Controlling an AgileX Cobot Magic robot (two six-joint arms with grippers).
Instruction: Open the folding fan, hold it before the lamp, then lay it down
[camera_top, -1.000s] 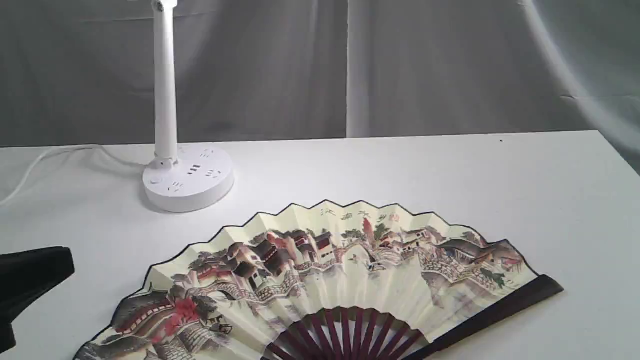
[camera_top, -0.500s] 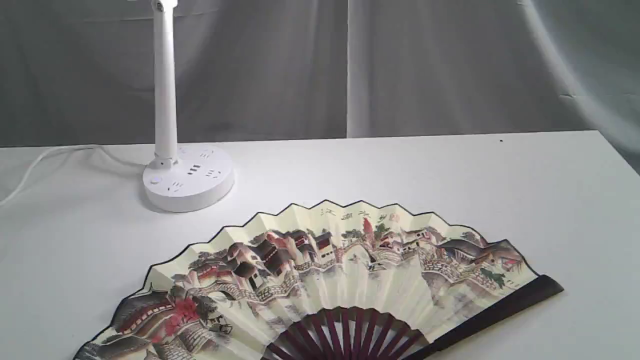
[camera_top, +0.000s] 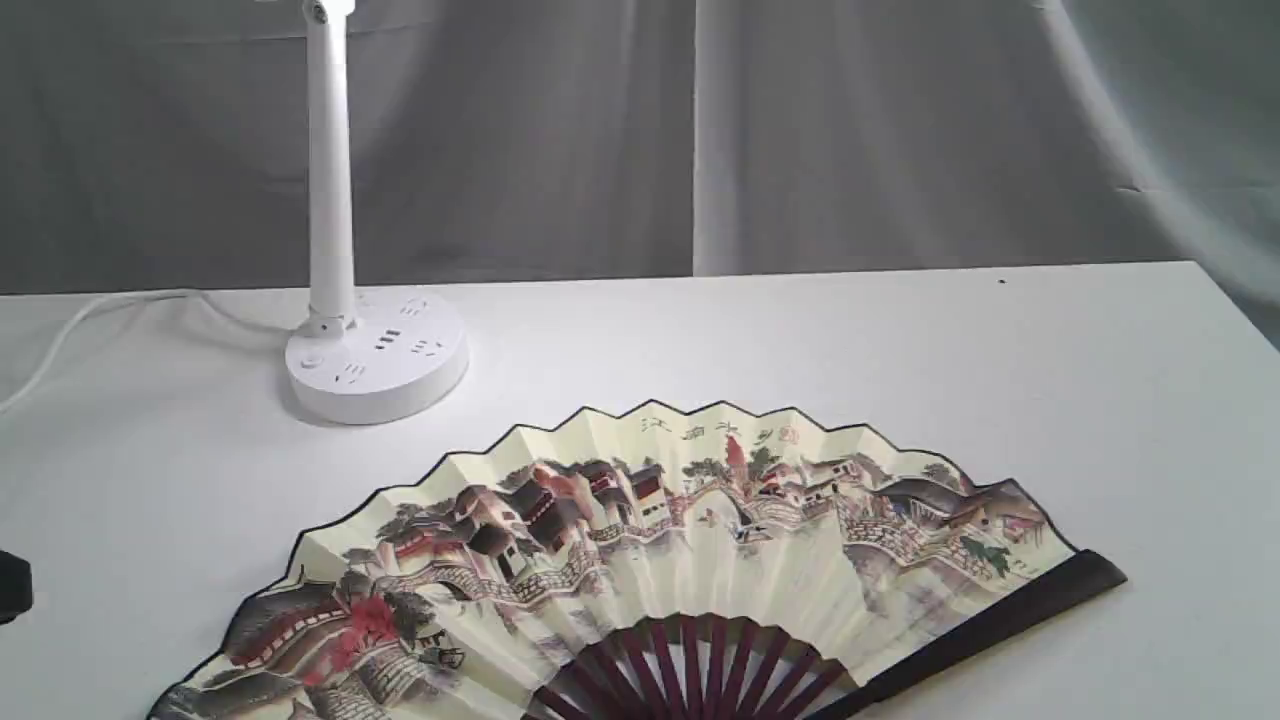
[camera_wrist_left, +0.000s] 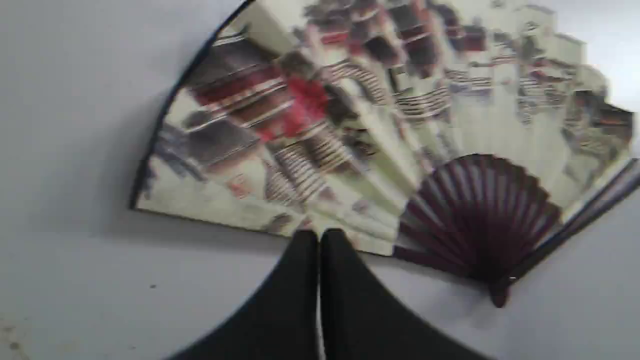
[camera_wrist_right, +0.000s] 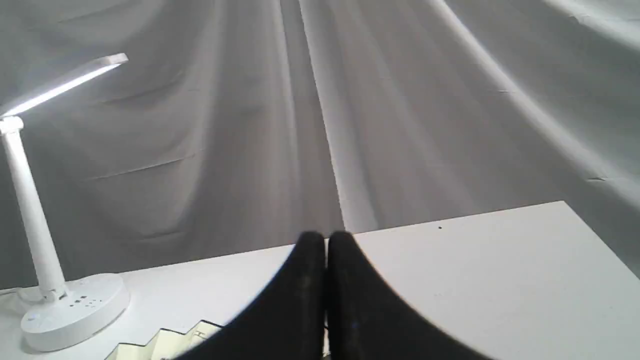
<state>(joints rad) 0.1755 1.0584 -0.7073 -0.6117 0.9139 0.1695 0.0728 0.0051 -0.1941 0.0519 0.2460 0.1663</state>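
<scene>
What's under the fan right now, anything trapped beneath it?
Only the white table shows around the folding fan, which lies spread open on it. The paper leaf hides whatever is directly beneath, so I cannot rule out something there.

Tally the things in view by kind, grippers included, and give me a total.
folding fan: 1
lamp: 1
grippers: 2, the left gripper and the right gripper
Total: 4

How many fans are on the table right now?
1. The folding fan lies spread open on the table, apart from the lamp. None looks hidden.
</scene>
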